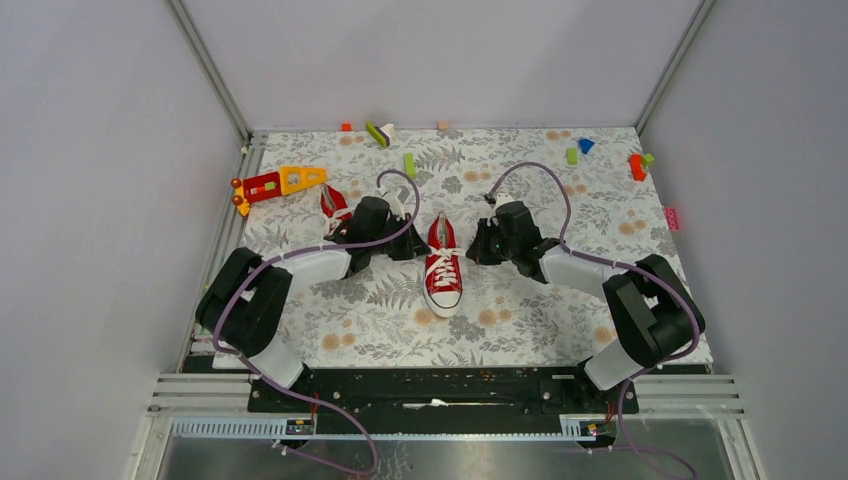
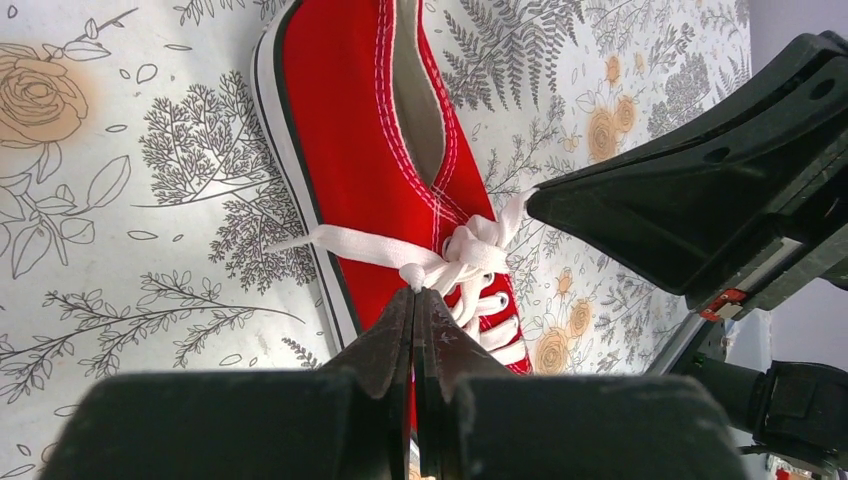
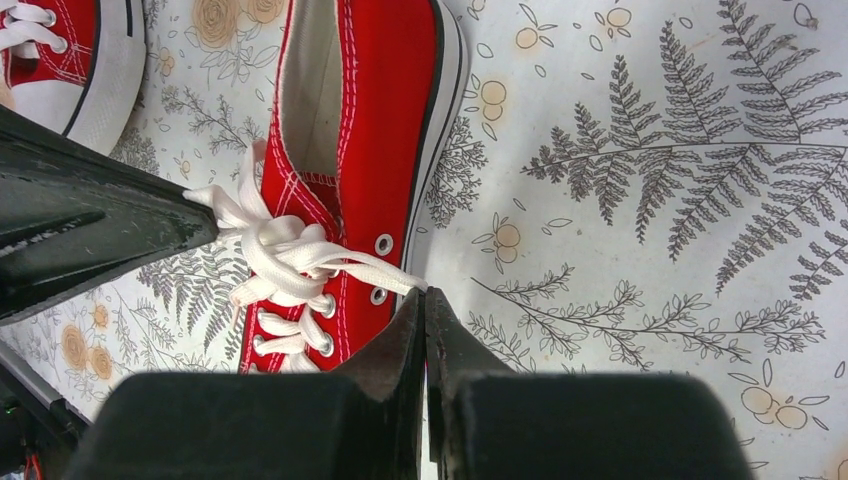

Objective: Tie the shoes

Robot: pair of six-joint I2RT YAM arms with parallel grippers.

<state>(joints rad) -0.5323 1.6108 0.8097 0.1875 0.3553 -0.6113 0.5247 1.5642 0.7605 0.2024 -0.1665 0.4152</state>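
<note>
Left end effector (image 2: 415,297) clamping laces (image 2: 360,245), right end effector (image 3: 425,300) clamping laces too, sneaker (image 1: 442,265) between

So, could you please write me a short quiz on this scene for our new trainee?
1. True or false: the left gripper and the right gripper are each shut on the laces of the middle shoe.
2. Where is the second shoe? A: partly hidden by the left arm. B: stacked on the middle shoe. C: beside the right gripper.
3. In the top view, which end of the middle shoe is lower in the picture?
Key: 1 true; 2 A; 3 the toe.
</note>
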